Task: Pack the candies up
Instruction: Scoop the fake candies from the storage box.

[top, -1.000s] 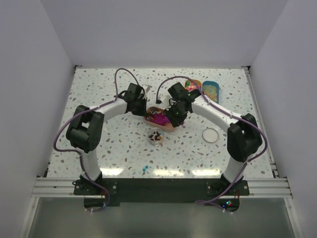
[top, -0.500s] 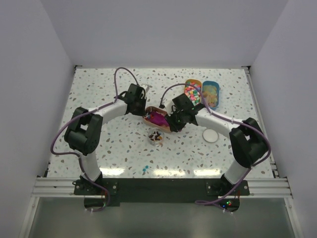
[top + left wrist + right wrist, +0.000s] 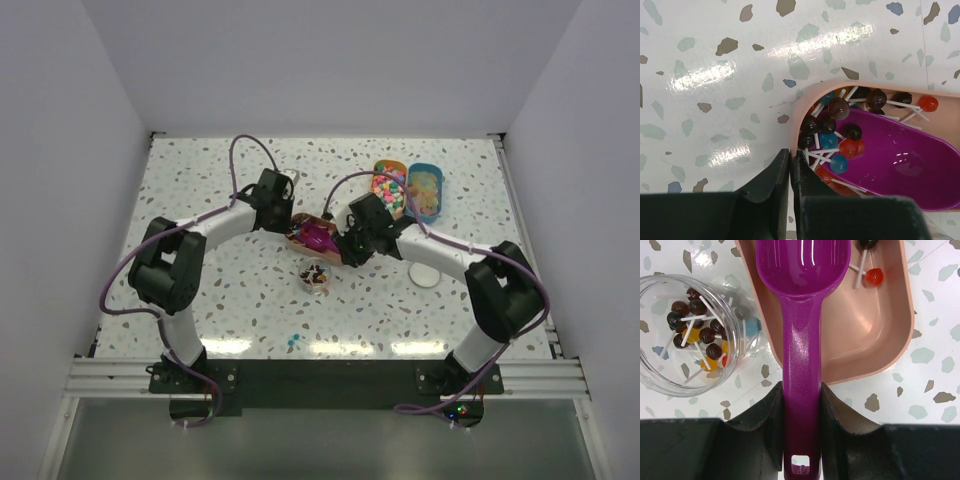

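L gripper (image 3: 790, 161) pinches the rim of the peach plastic tray (image 3: 796, 117), prob. to steady it. R gripper (image 3: 801, 396) clamps the purple plastic scoop (image 3: 801, 340) by its handle, bowl in the tray to gather dark lollipop candies (image 3: 840, 107). The clear round jar (image 3: 670, 386) sits just beside for short transfers.

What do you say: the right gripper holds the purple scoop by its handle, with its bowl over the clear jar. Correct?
Not quite. The right gripper holds the purple scoop by its handle, but its bowl is over the pink tray, not the clear jar, which stands beside the tray. The right wrist view shows it.
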### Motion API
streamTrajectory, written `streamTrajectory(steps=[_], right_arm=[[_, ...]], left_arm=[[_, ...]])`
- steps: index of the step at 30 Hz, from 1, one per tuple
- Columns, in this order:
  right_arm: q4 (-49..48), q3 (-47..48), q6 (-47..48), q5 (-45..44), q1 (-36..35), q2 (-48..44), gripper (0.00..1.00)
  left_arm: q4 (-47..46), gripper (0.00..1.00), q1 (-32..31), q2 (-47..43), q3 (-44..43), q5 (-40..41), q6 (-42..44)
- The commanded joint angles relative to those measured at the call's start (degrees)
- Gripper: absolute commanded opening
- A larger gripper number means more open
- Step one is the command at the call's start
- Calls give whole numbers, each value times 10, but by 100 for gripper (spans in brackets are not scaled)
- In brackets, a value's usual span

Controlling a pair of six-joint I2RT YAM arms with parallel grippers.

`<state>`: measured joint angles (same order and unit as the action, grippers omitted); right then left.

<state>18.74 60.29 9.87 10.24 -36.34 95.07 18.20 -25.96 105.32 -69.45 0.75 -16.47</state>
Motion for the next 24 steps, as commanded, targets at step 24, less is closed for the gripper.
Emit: streamTrajectory(steps=[24], right_arm=[[-11,-75,2,-25,15,-128,0]], left_arm=[[-25,38,20,-42,-12,-19,-15]])
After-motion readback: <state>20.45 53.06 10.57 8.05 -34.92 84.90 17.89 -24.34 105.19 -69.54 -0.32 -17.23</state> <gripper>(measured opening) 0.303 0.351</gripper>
